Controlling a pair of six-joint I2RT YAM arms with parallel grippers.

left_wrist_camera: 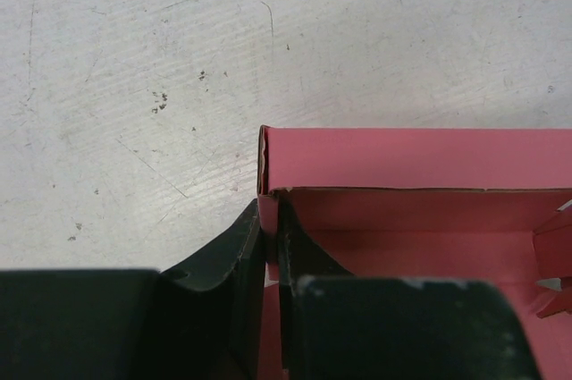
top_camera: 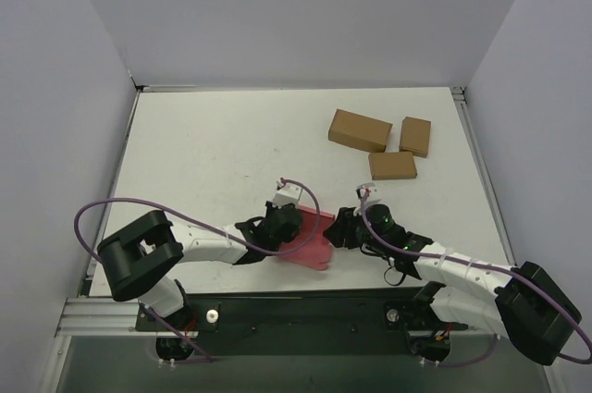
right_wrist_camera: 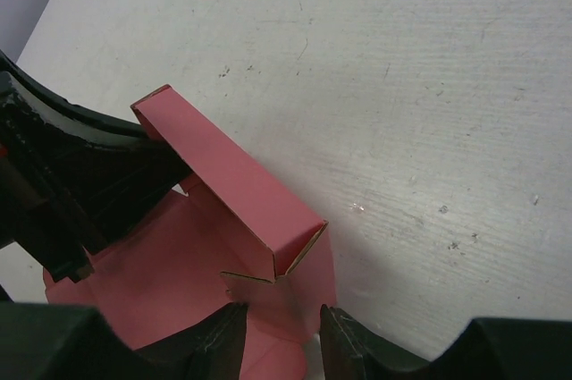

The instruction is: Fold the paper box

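Note:
The pink-red paper box (top_camera: 313, 243) lies partly folded on the white table between my two grippers. In the left wrist view the box (left_wrist_camera: 411, 158) has a raised far wall and an upright side wall. My left gripper (left_wrist_camera: 270, 259) is shut on that side wall at the box's left corner. It also shows in the top view (top_camera: 280, 226). In the right wrist view the box (right_wrist_camera: 234, 174) shows a folded-over long wall and a corner flap. My right gripper (right_wrist_camera: 281, 344) is open with its jaws on either side of that corner flap. It also shows in the top view (top_camera: 344, 229).
Three brown cardboard boxes (top_camera: 359, 130) (top_camera: 415, 136) (top_camera: 392, 165) lie at the back right of the table (top_camera: 203, 153). Grey walls enclose the table on three sides. A purple cable (top_camera: 92, 217) loops off the left arm.

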